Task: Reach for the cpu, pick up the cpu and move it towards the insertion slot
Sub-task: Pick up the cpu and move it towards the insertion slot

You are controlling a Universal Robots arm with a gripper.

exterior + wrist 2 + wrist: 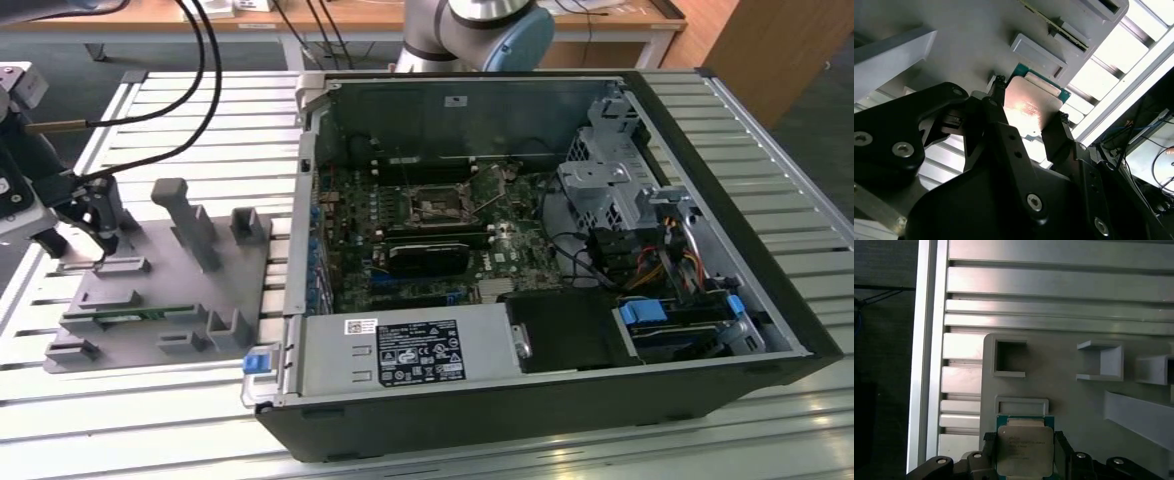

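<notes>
The cpu (1024,450) is a small square chip with a silvery top and a green rim, and it sits between my two black fingers (988,442) in both wrist views. My gripper (1030,100) is shut on the cpu (1029,107), one finger against each side edge, just above the grey fixture (1064,385). In the exterior view my gripper (104,240) hangs over the fixture's (174,290) far left end. The insertion slot (437,207), a square socket with a metal frame, lies inside the open computer case to the exterior view's right.
The open computer case (534,260) takes up the middle and right of the slatted aluminium table (174,90). Grey posts (187,225) rise from the fixture beside my gripper. A thin green memory stick (134,318) lies in the fixture. Black cables (200,60) hang at the back left.
</notes>
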